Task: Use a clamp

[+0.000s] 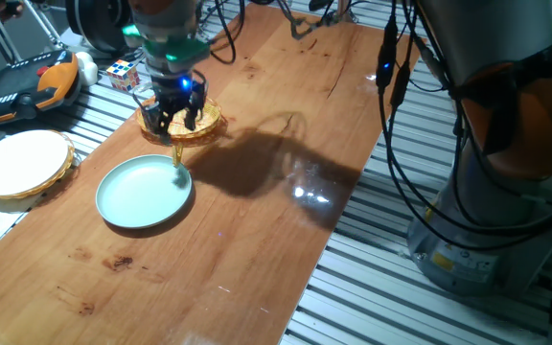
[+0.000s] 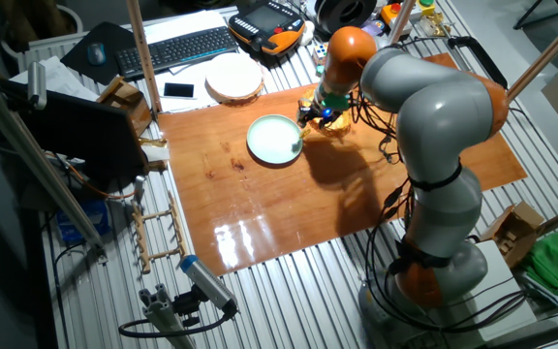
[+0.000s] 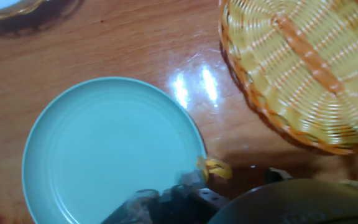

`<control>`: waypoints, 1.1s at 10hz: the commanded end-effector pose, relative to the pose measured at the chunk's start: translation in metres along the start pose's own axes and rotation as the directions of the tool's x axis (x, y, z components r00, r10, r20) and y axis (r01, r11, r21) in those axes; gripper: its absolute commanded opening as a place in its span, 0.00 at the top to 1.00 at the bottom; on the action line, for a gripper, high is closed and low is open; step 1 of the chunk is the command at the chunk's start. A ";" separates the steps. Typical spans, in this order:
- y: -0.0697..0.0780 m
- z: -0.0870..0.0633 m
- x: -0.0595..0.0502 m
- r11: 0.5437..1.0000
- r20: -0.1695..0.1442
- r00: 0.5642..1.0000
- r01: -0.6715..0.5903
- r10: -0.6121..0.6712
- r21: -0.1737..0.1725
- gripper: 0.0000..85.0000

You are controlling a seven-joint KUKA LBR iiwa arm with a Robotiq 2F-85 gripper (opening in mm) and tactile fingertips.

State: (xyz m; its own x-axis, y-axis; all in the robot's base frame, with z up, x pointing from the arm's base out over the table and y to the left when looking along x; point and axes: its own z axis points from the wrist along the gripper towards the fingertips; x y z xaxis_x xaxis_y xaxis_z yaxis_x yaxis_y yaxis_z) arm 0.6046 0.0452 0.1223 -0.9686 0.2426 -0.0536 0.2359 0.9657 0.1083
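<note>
The yellow clamp [image 3: 214, 167] sits at the right rim of the light teal plate [image 3: 104, 155], and seems clipped onto it. In one fixed view the clamp [image 1: 177, 158] stands at the plate's [image 1: 132, 201] far rim, just below my gripper [image 1: 178, 125]. The gripper hovers between the plate and the wicker basket [image 1: 209, 123], its fingers apart and holding nothing. In the hand view the fingers are dark blurs along the bottom edge, and the basket [image 3: 303, 68] fills the top right. The other fixed view shows the gripper [image 2: 321, 114] beside the plate [image 2: 271, 145].
A round white dish with a bamboo rim [image 1: 22, 165] lies left of the plate. A Rubik's cube [image 1: 123, 73] and an orange teach pendant [image 1: 32, 86] sit at the back left. A keyboard [image 2: 177, 47] and a phone [image 2: 178, 90] lie beyond the wooden tabletop [image 1: 286, 220].
</note>
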 end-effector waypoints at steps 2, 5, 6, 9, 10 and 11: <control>-0.013 -0.020 -0.003 1.000 -0.009 1.000 0.016 -0.016 0.013 0.55; -0.037 -0.055 -0.004 0.999 -0.018 0.999 0.039 -0.039 0.031 0.96; -0.042 -0.061 -0.003 0.997 -0.009 0.999 0.047 -0.046 0.054 0.99; -0.050 -0.076 0.005 0.995 0.000 0.998 0.065 -0.065 0.073 0.99; -0.053 -0.081 0.007 0.995 -0.002 0.997 0.072 -0.072 0.069 0.99; -0.053 -0.084 0.009 0.994 -0.005 0.997 0.080 -0.080 0.072 0.99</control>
State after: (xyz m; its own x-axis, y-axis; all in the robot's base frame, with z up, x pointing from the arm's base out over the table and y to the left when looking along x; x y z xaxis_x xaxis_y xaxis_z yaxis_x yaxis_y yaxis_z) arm 0.5767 -0.0120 0.1994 -0.9851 0.1622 -0.0573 0.1606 0.9865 0.0313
